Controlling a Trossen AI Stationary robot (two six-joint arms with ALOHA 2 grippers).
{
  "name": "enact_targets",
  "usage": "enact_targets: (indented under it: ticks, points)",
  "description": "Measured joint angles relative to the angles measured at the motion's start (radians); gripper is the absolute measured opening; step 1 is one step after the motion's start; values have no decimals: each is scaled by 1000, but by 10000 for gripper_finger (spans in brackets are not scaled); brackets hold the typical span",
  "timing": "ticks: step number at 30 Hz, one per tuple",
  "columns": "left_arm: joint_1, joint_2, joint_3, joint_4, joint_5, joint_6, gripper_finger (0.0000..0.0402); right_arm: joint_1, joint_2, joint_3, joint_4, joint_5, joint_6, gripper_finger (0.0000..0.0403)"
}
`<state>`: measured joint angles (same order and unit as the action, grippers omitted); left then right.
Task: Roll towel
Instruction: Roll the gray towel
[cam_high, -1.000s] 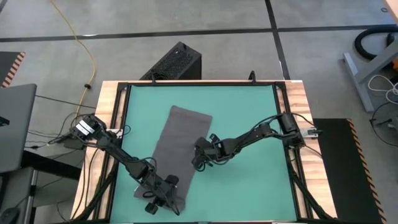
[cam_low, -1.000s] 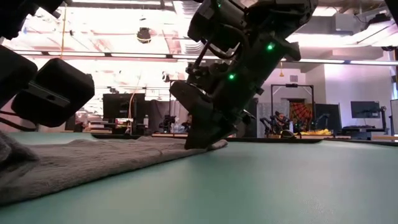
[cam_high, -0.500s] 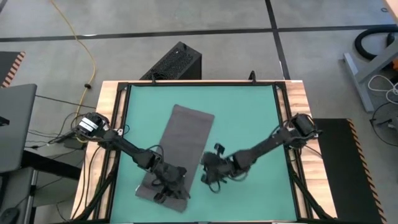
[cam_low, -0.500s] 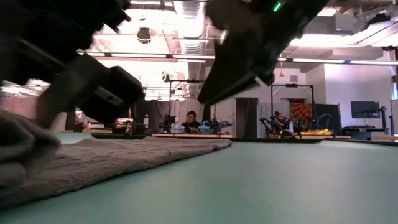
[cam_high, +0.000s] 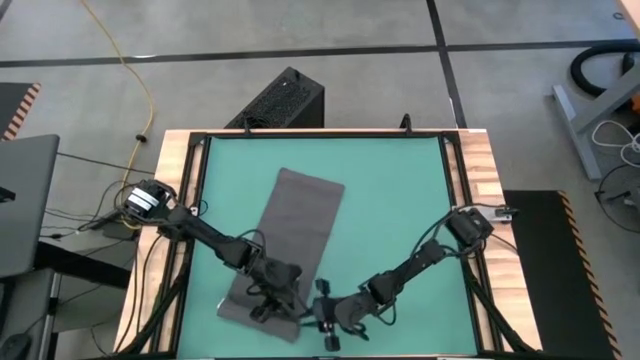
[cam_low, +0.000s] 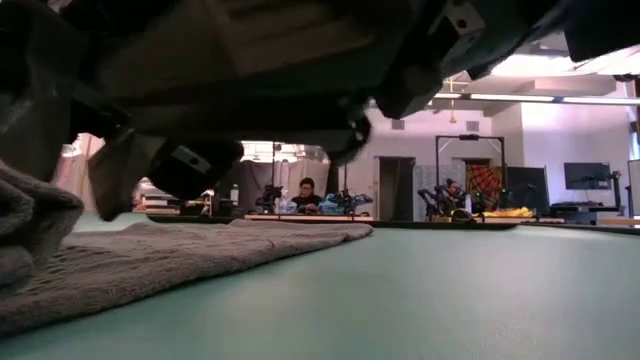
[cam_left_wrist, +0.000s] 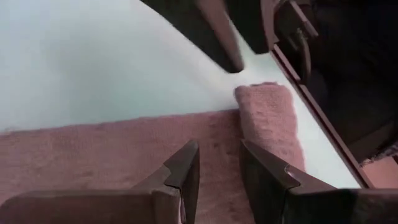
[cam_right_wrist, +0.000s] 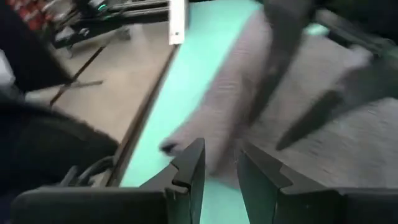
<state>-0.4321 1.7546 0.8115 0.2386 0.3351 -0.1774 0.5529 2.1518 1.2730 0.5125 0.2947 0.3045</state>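
The dark grey towel (cam_high: 295, 225) lies flat on the green mat, running slantwise from the far middle to the near left. Its near end is rolled into a thick fold (cam_left_wrist: 267, 124), which also shows in the low view (cam_low: 30, 225). My left gripper (cam_high: 268, 306) hovers over that near end, fingers a little apart and empty (cam_left_wrist: 219, 158). My right gripper (cam_high: 325, 322) is low at the towel's near right corner, beside the fold, fingers a little apart and empty (cam_right_wrist: 221, 158). Its fingers also show in the left wrist view (cam_left_wrist: 217, 31).
The mat (cam_high: 400, 200) is bare to the right of the towel. A black-railed wooden frame (cam_high: 470, 200) borders the table. A black box (cam_high: 285, 100) stands beyond the far edge. A person (cam_low: 305, 190) sits in the room behind.
My right gripper has left the towel's right edge at mid-length and gone toward the table's near edge, down to the towel's near right corner. My left gripper has barely moved and is still over the towel's near end.
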Motion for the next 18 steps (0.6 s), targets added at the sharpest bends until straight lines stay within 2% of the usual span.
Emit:
enact_targets:
  ticks: [7, 12, 15, 18]
  points:
    - [-2, 0, 0, -4, 7, -3, 100, 20, 98, 163, -118, -5, -194, 117]
    - [16, -40, -1, -57, 23, 1, 100, 20, 69, 252, -374, 9, -145, 117]
    - [27, -86, -1, -109, 15, 25, 100, 12, 46, 252, -420, 10, -127, 117]
    - [31, -145, -1, -171, -13, 50, 100, 7, 17, 234, -387, 3, -137, 117]
